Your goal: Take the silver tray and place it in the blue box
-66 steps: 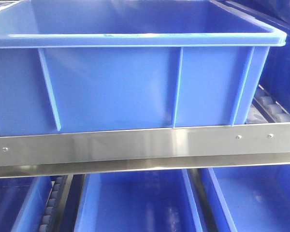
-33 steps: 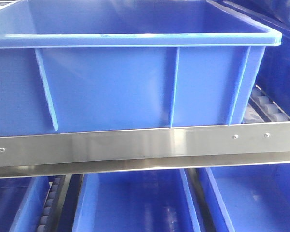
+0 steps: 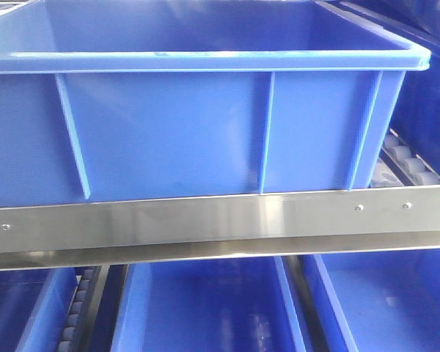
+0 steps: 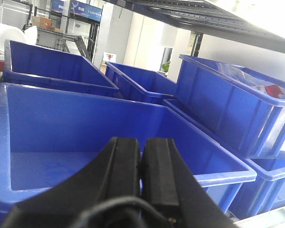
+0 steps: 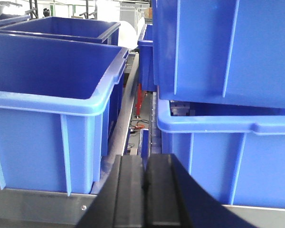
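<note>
- The blue box (image 3: 169,125) fills the upper part of the front view. Its thick rim runs across the top, and vertical ribs stand on its near wall.
- The silver tray cannot be seen in any view. The inside of the blue box, as far as the left wrist view shows it, holds no visible object.
- The blue box rests just behind a metal rail (image 3: 220,220) that runs the full width of the front view. Two screws (image 3: 382,207) sit near the right end of the rail.
- Below the rail, lower boxes (image 3: 205,308) stand side by side, also blue.
- Right of the blue box, a roller track (image 3: 411,163) lies between it and the next crate.
- The left gripper (image 4: 141,171) is in front of the blue box (image 4: 85,137), above its near edge. Its two black fingers are pressed together with nothing between them.
- Behind the blue box in the left wrist view stand more blue crates (image 4: 133,83). A raised crate (image 4: 228,109) to the right holds some items too small to identify.
- The right gripper (image 5: 143,190) is beside the blue box (image 5: 52,99), facing the gap to a stacked pair of crates (image 5: 223,118). Its fingers are closed against each other, holding nothing.
</note>
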`<state>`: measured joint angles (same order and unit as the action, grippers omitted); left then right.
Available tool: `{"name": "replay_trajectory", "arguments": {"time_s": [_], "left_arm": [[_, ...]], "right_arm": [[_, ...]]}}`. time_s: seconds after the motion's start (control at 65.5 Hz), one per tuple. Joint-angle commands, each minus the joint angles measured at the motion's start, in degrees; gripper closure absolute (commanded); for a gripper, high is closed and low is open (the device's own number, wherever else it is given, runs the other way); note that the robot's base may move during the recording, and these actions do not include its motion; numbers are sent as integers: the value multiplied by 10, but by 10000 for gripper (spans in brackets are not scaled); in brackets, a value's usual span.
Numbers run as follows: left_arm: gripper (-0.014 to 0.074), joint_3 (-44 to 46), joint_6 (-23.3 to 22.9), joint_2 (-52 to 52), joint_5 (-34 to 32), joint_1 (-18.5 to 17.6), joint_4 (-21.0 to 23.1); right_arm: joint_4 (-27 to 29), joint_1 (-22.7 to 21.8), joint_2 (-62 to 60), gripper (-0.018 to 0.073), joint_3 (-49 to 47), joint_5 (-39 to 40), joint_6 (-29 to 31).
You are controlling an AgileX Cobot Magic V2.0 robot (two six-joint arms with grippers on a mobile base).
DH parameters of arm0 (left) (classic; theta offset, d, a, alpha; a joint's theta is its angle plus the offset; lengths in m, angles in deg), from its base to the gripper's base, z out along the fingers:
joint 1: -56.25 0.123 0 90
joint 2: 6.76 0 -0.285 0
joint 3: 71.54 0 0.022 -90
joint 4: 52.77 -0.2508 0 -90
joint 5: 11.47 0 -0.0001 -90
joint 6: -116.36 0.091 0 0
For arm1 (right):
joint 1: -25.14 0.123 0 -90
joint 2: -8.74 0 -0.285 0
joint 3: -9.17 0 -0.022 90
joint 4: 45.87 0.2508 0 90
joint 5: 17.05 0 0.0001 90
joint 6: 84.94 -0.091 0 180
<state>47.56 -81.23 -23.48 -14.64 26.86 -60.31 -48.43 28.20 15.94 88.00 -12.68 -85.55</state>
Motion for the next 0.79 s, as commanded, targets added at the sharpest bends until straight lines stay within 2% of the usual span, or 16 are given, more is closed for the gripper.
{"name": "replay_trajectory", "arguments": {"time_s": [0.0,0.778], "left_arm": [[603,16,0,-8,-48,-1,-1],[602,16,0,-8,-42,-1,-1]], "right_arm": [[-5,-3,-12,507,-10,60,6],[-5,-3,-12,507,-10,58,6]]}}
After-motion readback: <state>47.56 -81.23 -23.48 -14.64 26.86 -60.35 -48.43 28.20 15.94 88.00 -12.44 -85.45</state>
